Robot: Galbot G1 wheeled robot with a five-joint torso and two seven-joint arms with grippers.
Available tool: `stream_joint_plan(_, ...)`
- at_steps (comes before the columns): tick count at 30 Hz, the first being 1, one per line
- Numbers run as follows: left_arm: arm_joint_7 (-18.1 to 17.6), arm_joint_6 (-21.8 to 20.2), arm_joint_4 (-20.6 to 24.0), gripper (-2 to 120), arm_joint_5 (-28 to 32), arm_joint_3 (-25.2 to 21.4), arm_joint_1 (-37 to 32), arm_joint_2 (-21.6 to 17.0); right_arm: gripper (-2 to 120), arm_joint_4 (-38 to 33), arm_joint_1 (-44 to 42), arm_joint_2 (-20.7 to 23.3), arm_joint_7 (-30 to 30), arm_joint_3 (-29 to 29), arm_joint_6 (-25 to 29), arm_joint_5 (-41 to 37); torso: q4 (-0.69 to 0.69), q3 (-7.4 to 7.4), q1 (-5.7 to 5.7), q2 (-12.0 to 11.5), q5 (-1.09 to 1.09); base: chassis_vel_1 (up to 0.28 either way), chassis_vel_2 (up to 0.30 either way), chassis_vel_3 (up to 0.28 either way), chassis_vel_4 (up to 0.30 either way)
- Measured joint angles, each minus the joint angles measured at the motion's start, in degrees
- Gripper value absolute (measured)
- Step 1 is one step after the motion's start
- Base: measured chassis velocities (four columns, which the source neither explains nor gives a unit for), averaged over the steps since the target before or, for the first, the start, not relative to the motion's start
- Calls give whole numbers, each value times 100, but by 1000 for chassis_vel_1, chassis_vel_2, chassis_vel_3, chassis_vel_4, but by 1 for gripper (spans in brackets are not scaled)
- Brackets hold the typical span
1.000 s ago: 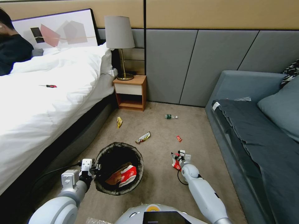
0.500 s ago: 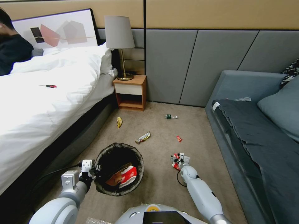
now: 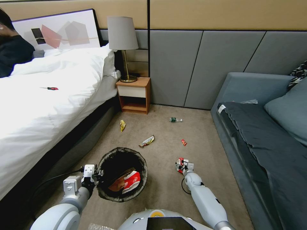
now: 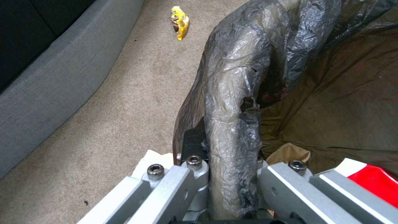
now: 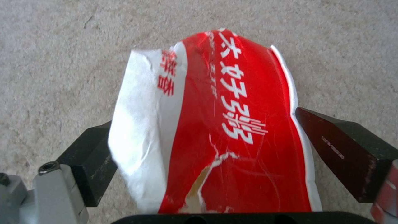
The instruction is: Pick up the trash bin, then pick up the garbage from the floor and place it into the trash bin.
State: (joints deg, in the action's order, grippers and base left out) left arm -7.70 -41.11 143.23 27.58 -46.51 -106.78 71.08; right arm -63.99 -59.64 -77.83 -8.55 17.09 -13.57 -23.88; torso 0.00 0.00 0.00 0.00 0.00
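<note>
The trash bin (image 3: pixel 112 191) is a round bucket with a dark bag liner. It hangs in my left gripper (image 3: pixel 96 175), which is shut on its lined rim (image 4: pixel 232 130). Inside the bin lie a red-and-white carton (image 3: pixel 130 180) and brown paper. My right gripper (image 3: pixel 183 165) is low over the carpet and open. Its black fingers (image 5: pixel 93 161) stand on either side of a crumpled red-and-white carton (image 5: pixel 232 130), close against its edges. More garbage lies farther off: a yellow wrapper (image 3: pixel 122 125), a shiny wrapper (image 3: pixel 146 141), a small red wrapper (image 3: pixel 183 142) and a green-labelled bottle (image 3: pixel 175 120).
A bed (image 3: pixel 48 105) with white bedding runs along the left, with a red-handled screwdriver (image 3: pixel 51 88) on it. A grey sofa (image 3: pixel 265 140) lines the right. A wooden nightstand (image 3: pixel 134 95) with a lamp stands against the back wall. Carpet lies open between them.
My right arm has lowered toward the floor, bringing its gripper down around the red-and-white carton. The left gripper and the bin have stayed put.
</note>
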Motion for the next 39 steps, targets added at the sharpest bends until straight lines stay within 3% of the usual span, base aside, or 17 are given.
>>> stream_joint_plan(6, 4, 2, 0, 2, 0, 0, 29, -33, 86, -142, -68, 30, 62, -18, 45, 221, 0, 0, 0, 0, 0, 0, 0, 0, 0)
stream_joint_plan(9, 10, 4, 0, 2, 1, 12, 54, -37, 68, -262, -120, 41, 76, -41, 59, 357, 0, 0, 0, 0, 0, 0, 0, 0, 0)
stream_joint_plan(14, 10, 4, 0, 2, 1, 14, 70, -38, 56, -293, -153, 33, 74, -42, 75, 464, 0, 0, 0, 0, 0, 0, 0, 0, 0)
stream_joint_plan(16, 10, 5, 0, 2, 1, 35, 116, -38, 36, -333, -215, 31, 75, -44, 87, 575, 0, 0, 0, 0, 0, 0, 0, 0, 0)
stream_joint_plan(20, 10, 7, 0, 2, 1, 42, 144, -39, 26, -344, -230, 35, 76, -41, 96, 594, 0, 0, 0, 0, 0, 0, 0, 0, 0)
stream_joint_plan(26, 10, 9, 0, 2, 1, 58, 177, -37, 2, -429, -260, 59, 86, -40, 94, 589, 0, 0, 0, 0, 0, 0, 0, 0, 0)
stream_joint_plan(36, 10, 10, 0, 2, 1, 31, 153, -35, 0, -572, -255, 76, 50, -12, 154, 592, 1, 0, 0, 0, 2, 0, 0, 0, 0)
stream_joint_plan(39, 8, 10, 0, 2, 5, 15, 141, -45, 0, -1176, -373, 191, -23, 26, 147, 566, 1, 0, 0, 0, 2, 0, 0, 0, 0)
